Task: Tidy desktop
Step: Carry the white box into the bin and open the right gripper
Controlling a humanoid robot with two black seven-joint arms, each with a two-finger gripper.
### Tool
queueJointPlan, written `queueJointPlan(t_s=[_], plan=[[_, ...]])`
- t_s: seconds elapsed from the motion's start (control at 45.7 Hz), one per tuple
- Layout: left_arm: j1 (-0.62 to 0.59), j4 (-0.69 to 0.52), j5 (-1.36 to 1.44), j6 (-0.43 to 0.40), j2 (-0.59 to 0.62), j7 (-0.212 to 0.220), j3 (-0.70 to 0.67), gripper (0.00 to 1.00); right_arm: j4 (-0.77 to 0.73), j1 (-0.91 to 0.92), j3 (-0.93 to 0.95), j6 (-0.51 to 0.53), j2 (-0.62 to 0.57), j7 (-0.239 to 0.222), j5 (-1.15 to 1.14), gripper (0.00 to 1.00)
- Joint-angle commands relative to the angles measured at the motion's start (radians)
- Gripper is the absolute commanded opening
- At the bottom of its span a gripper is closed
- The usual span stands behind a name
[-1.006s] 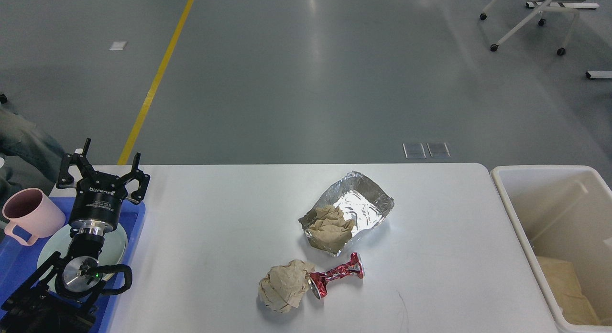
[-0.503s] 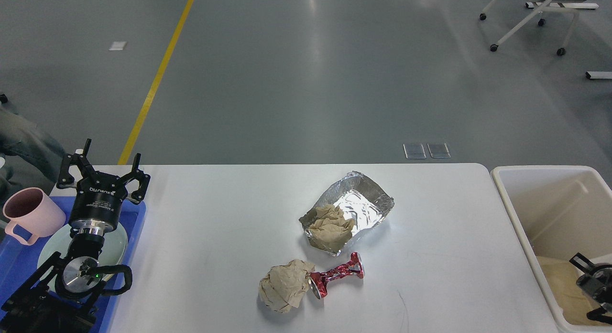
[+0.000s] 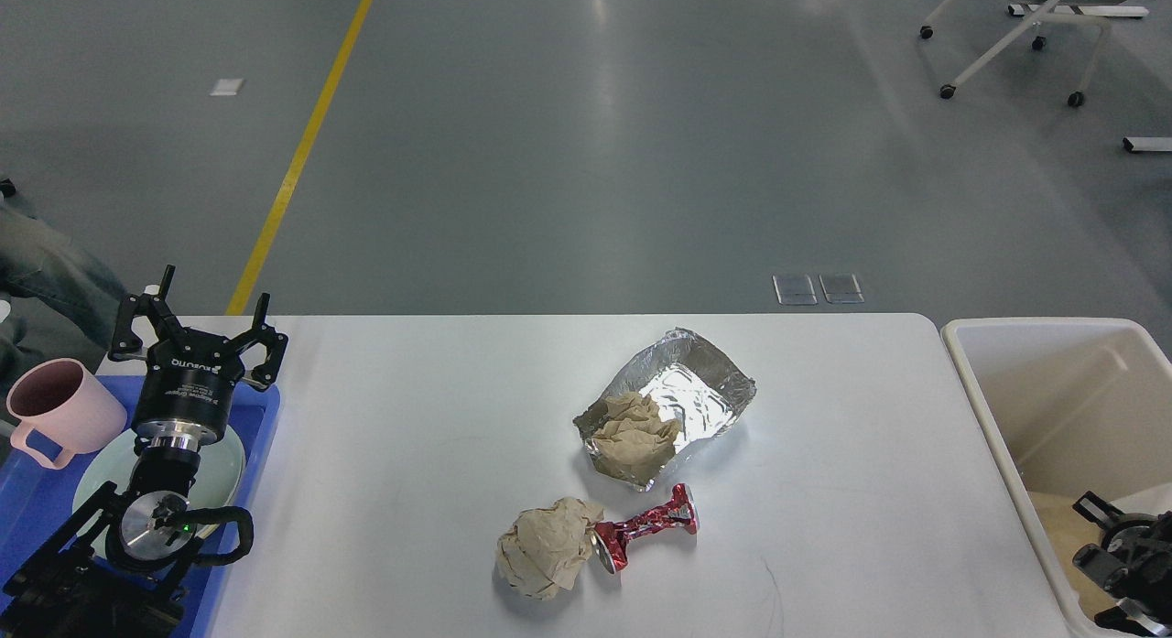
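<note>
The white desktop (image 3: 412, 455) spans the view. On it lie a crumpled foil tray (image 3: 682, 395) holding a brown paper wad (image 3: 632, 437), a second brown paper ball (image 3: 547, 559) near the front, and a crushed red can (image 3: 644, 532) touching that ball. My left gripper (image 3: 197, 319) is open and empty, raised above the blue tray (image 3: 261, 418) at the left edge. My right gripper (image 3: 1112, 551) shows dark and partly cut off at the bottom right, over the cream bin (image 3: 993, 409); its fingers cannot be told apart.
A pink mug (image 3: 59, 414) and a pale green plate (image 3: 96, 478) sit in the blue tray. The cream bin holds some tan paper (image 3: 1062, 528). A wheeled chair base (image 3: 1007, 34) stands on the grey floor far right. A yellow floor line (image 3: 302, 144) runs back left.
My right gripper has come into view at the bottom right over the cream bin and shifted slightly left and down. The left arm and the things on the desktop have not moved.
</note>
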Motion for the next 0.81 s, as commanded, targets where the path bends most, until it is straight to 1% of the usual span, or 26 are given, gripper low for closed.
queueJointPlan(t_s=[0.0,0.372,0.481,0.547,0.591,0.678,0.788], plan=[[0.0,0.0,0.0,0.0,0.0,0.0,0.0,0.96,0.014,0.0,0.002,-0.036,0.004,0.001,-0.001,1.0],[0.001,0.0,0.0,0.0,0.0,0.0,0.0,0.96,0.019,0.003,-0.003,-0.031,0.0,0.001,-0.004,1.0],[0.0,0.0,0.0,0.0,0.002,0.0,0.0,0.96,0.042,0.023,-0.007,-0.002,-0.011,0.001,-0.02,1.0],[0.001,0.0,0.0,0.0,0.0,0.0,0.0,0.96,0.097,0.06,-0.024,0.018,-0.039,0.001,-0.021,1.0],[0.0,0.0,0.0,0.0,0.002,0.0,0.0,0.96,0.15,0.099,-0.043,0.029,-0.086,0.001,-0.026,1.0],[0.0,0.0,0.0,0.0,0.0,0.0,0.0,0.96,0.313,0.202,-0.113,0.065,-0.18,0.0,-0.076,1.0],[0.0,0.0,0.0,0.0,0.0,0.0,0.0,0.96,0.506,0.382,-0.231,0.105,-0.259,0.0,-0.154,1.0]])
